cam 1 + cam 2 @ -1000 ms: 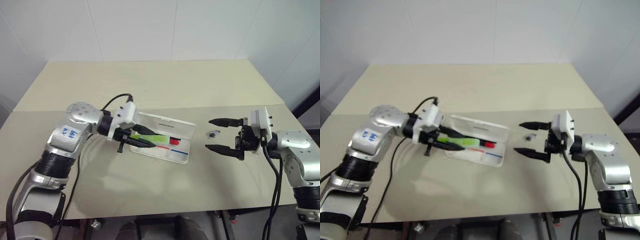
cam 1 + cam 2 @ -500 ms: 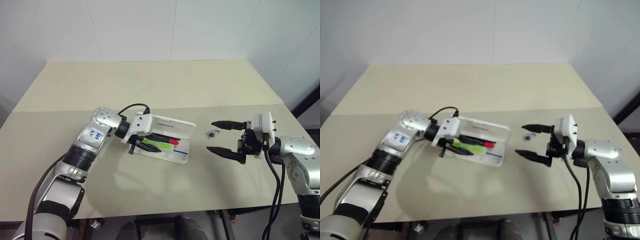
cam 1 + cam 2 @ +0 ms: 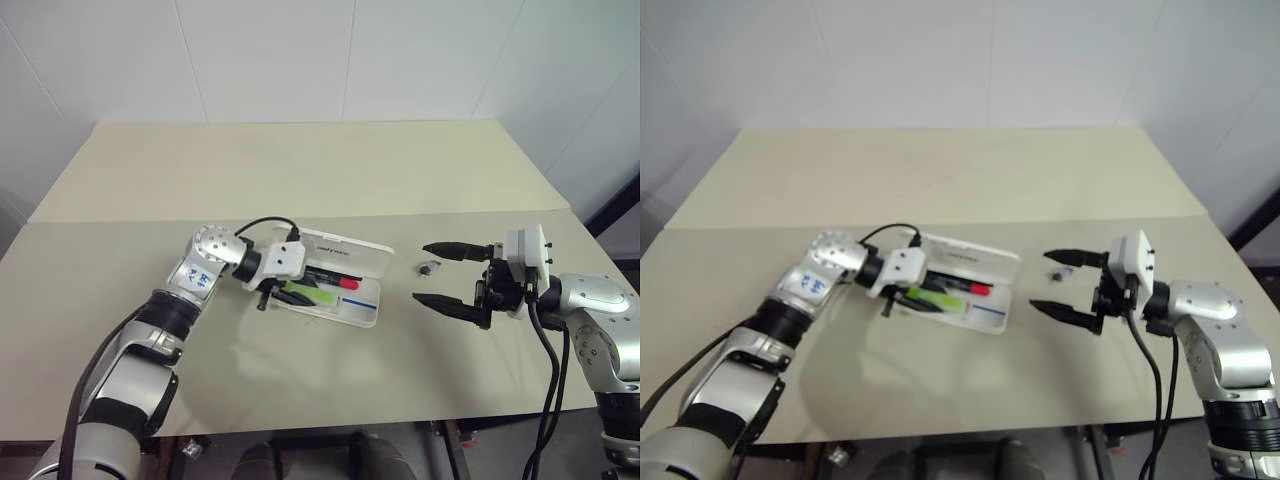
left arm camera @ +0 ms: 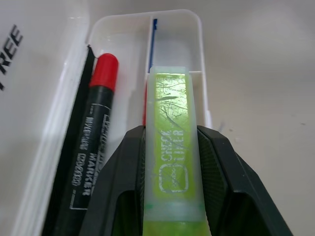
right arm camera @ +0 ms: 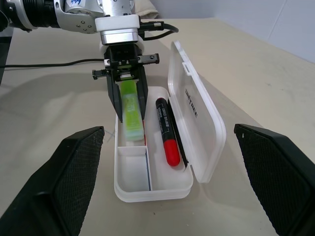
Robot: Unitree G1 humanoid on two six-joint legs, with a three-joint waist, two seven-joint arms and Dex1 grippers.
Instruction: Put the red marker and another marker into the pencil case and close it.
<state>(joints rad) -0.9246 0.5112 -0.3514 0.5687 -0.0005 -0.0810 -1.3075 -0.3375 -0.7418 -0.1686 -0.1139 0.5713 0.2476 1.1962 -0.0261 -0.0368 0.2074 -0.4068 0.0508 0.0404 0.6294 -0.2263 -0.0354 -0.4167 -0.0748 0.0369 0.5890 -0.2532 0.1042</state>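
Now left pincer (image 4: 170, 172) clamps the highlighter (image 4: 171, 137) low over the open case (image 5: 197, 123), for dropping beside the red marker (image 5: 166, 130); right pincer (image 3: 447, 273) wide, empty.

Upright lid (image 5: 197, 118) walls the pencil case (image 5: 152, 182); near side open

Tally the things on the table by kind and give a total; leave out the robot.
Markers: 2, the red marker in the case and the green highlighter in the left tool
Pencil cases: 1, white, open
Small dark object: 1, on the table
Total: 4
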